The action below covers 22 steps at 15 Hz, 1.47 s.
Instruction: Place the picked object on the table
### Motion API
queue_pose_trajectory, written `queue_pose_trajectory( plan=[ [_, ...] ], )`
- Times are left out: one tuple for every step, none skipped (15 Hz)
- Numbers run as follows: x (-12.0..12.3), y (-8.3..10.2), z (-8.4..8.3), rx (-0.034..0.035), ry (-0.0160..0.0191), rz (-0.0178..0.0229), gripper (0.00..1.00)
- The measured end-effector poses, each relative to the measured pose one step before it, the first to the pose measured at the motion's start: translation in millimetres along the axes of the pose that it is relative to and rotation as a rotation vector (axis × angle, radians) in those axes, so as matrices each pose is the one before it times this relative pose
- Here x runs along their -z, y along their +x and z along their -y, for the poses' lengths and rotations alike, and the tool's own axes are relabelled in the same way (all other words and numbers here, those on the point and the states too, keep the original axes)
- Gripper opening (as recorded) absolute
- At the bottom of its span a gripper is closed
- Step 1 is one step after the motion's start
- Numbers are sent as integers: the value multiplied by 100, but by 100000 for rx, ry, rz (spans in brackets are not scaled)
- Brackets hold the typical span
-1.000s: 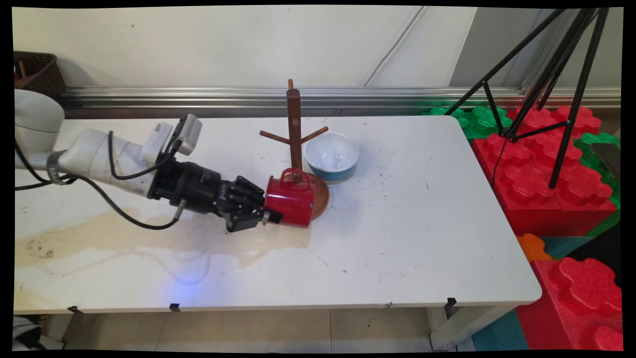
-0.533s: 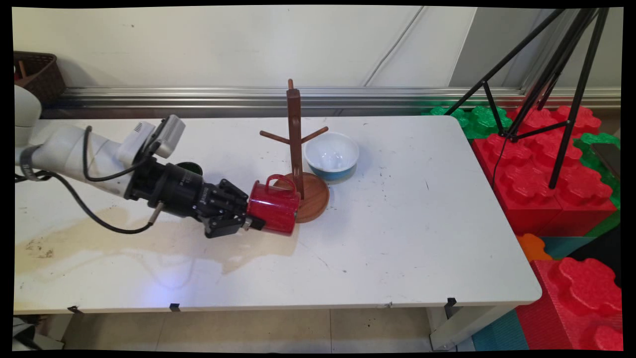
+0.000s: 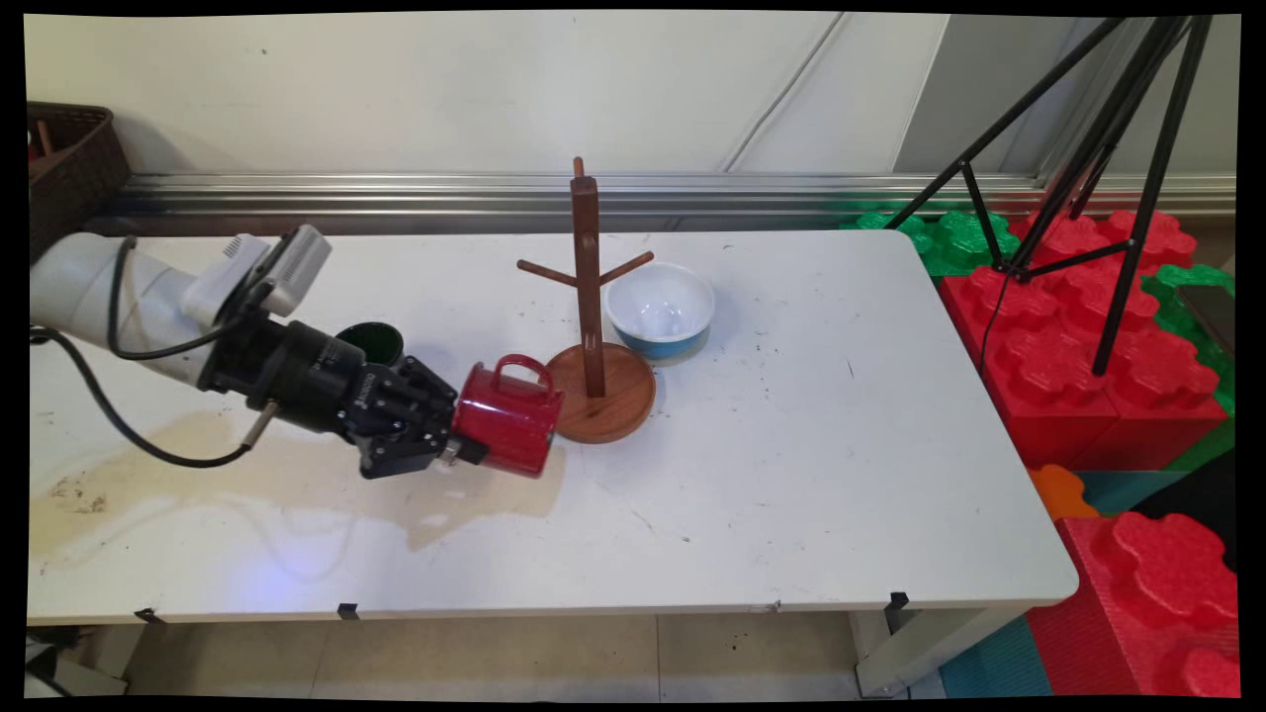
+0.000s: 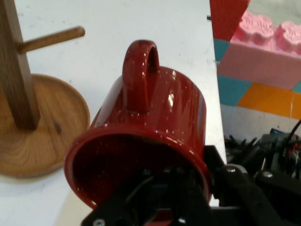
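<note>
From my remote seat the arm [image 3: 109,297] is glossy white, rounded links, ending in a fat black cylindrical wrist [image 3: 297,371]. A light grey boxy camera module [image 3: 272,272] is bolted on top (vent slits on one end). Black cables [image 3: 129,435] loop loosely off it. The gripper [image 3: 465,450] is all black, chunky linkage bars with small silver screw heads showing in the hand view.

You see a white table [image 3: 791,475], stained tan across its left part, standing before a pale wall [image 3: 445,89] with a metal rail [image 3: 396,193] along its foot. At your right, red and green foam blocks [image 3: 1068,346] sit under a black tripod [image 3: 1118,168]. A brown basket [image 3: 69,158] sits far left. Beige tiled floor [image 3: 593,658] shows below.
</note>
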Motion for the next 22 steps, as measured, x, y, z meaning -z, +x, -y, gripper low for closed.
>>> queue_pose_trajectory(
  plan=[
    [427,-92,-68,-475,-55,1150,0],
    [396,-123,-59,-374,53,1078,0],
    [472,-133,-52,-463,93,1296,0],
    [444,-128,-28,-463,151,1264,0],
    [373,-105,0,-400,179,1074,0],
    [252,-61,8,-295,170,741,0],
    [358,-94,25,-409,336,1055,0],
    [240,-60,11,-293,174,752,0],
    [350,-83,17,-444,305,1141,0],
    [237,-62,10,-311,200,826,0],
    [344,-106,17,-397,310,1214,0],
    [225,-82,10,-219,218,833,0],
    [334,-145,14,-260,387,1286,0],
    [368,-207,37,-115,482,1588,0],
    [340,-237,45,109,470,1592,0],
    [278,-238,29,285,418,1360,0],
    [303,-286,36,293,516,1636,0],
    [277,-288,37,257,490,1597,0],
    [213,-258,35,229,399,1398,0],
    [125,-168,18,174,203,871,0],
    [167,-250,31,277,289,1290,0],
    [99,-167,25,187,198,826,0]
  ],
)
